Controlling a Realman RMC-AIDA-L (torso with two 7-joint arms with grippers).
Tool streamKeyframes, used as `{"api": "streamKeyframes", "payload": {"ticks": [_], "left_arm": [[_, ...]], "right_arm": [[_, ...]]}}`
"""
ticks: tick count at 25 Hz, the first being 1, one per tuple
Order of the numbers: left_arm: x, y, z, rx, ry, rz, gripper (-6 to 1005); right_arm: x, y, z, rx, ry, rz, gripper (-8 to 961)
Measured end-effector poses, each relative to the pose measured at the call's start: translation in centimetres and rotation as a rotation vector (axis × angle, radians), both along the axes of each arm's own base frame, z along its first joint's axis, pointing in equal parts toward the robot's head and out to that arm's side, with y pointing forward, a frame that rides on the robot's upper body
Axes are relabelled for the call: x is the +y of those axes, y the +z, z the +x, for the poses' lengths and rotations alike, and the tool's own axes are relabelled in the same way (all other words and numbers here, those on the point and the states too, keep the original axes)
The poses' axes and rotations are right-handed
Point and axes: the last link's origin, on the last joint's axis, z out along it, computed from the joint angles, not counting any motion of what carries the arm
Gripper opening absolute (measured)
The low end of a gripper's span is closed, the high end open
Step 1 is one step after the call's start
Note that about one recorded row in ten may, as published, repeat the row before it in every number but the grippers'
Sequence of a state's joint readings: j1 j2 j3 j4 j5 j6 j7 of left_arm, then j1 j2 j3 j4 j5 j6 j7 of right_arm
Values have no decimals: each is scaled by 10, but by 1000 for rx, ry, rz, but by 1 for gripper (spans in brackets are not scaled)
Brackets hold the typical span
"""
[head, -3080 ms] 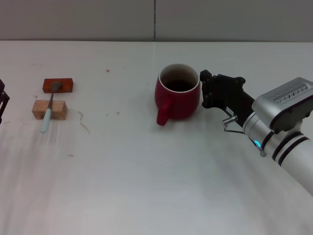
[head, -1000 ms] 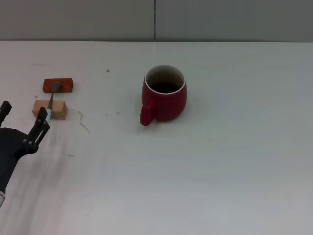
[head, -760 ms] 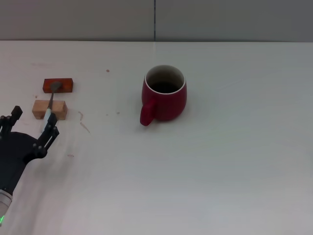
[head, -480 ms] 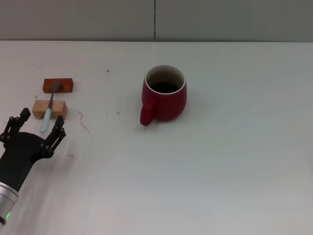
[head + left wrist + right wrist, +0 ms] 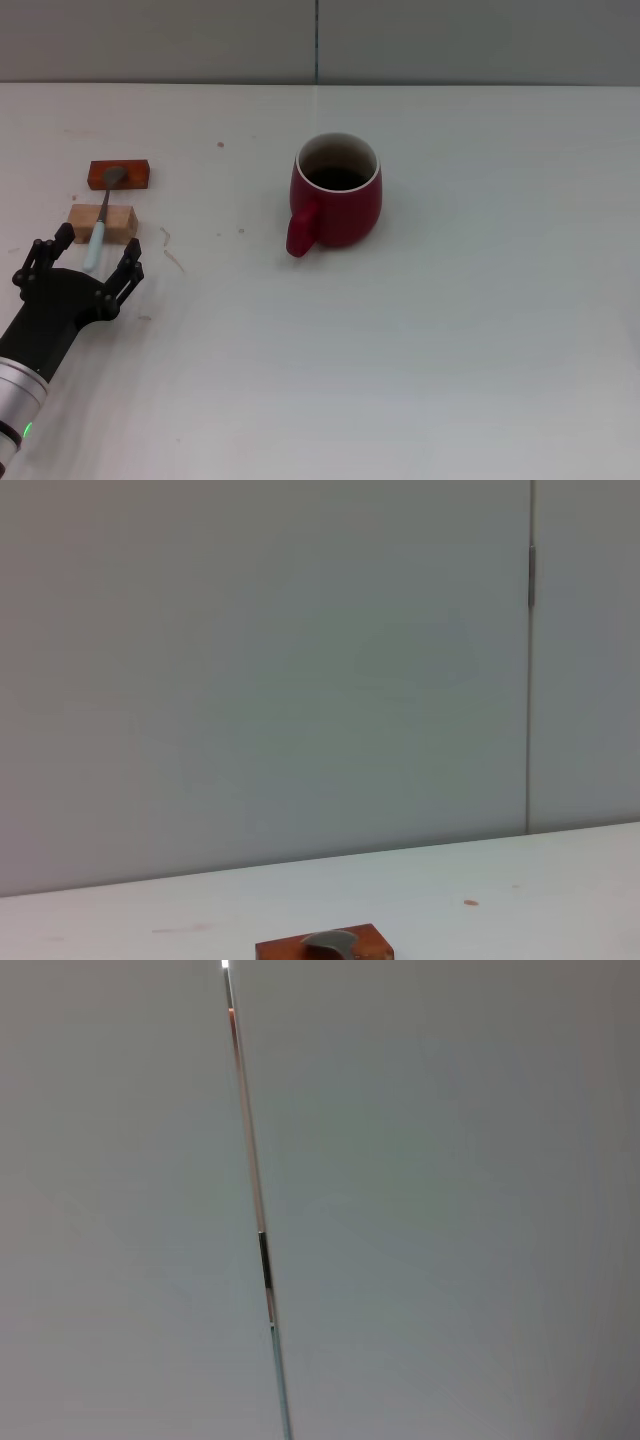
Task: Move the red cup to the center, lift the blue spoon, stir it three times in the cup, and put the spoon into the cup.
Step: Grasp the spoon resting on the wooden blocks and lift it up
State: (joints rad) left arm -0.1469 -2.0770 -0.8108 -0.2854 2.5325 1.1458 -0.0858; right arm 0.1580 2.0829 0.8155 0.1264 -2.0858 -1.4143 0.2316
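Your left gripper [image 5: 85, 262] has advanced toward the blue spoon [image 5: 97, 232]; fingers spread wide, holding nothing; the red cup [image 5: 337, 194] stays central.

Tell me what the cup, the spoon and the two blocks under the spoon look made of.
Red cup: likely glazed ceramic, smooth, pale rim.
Blue spoon: pale blue handle, perhaps plastic; grey neck and bowl look metal.
Tan block: probably bare wood.
Red-orange block: material unclear, maybe stained wood.
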Motion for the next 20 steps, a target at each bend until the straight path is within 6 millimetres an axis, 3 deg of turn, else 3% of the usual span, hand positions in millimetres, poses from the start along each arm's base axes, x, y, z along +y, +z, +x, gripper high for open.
{"api": "streamKeyframes", "payload": {"ticks": [20], "left_arm": [[3,0,-4,-25,57,12,823]], "right_arm": [[3,-2,-3,-1,15,-13,839]]}}
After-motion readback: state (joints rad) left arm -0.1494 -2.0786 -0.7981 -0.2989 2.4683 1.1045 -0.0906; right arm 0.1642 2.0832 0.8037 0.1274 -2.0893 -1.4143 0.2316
